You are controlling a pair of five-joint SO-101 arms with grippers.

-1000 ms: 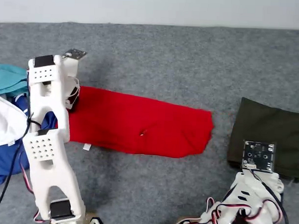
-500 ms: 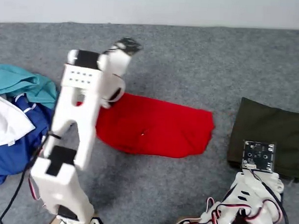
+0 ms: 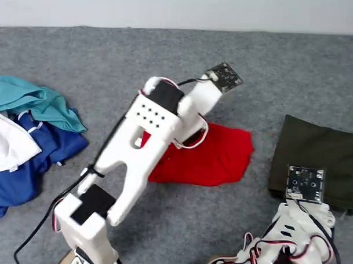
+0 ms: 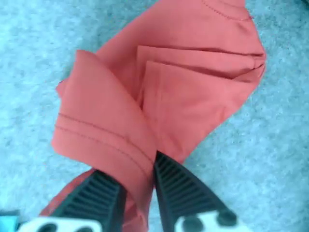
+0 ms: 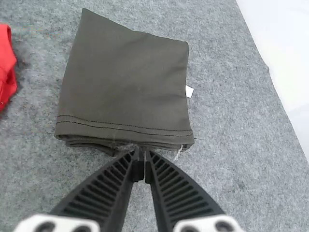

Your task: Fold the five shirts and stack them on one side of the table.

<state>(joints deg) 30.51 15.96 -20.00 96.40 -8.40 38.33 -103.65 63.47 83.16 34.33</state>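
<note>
Currently gripped: red shirt (image 4: 193, 96), a doubled hem edge pinched tight between the closed fingers of the left hand (image 4: 137, 168).
Red shirt: on the grey worktop (image 3: 167, 56), lying in a narrow band. The pinched end is raised over the rest, and stacked layers show beneath it in the left wrist view.
Dark shirt (image 5: 125, 82): near the red shirt on the right arm's side, apart from it, already folded into a flat rectangle.
Right hand (image 5: 140, 157): past the red shirt, at the dark shirt's near hem, fingers closed together. Whether they nip any cloth cannot be told.
Unfolded pile: teal shirt (image 3: 27, 98), white shirt (image 3: 8, 143) and blue shirt (image 3: 42, 156), heaped together well apart from the red shirt on the left arm's side.
Handling: the red shirt looks like a light, limp knit with no stiffness. It should drape and crease wherever it is let down, and it will likely drag a little on the rough felt rather than slide.
Where to hold: the stitched hem or a corner where layers double, as here, probably gives the firmest bite. A single thin layer in the middle would likely slip out or pull the fold apart.
Risk: a loose layer may sag out of the pinch and leave the fold crooked.
</note>
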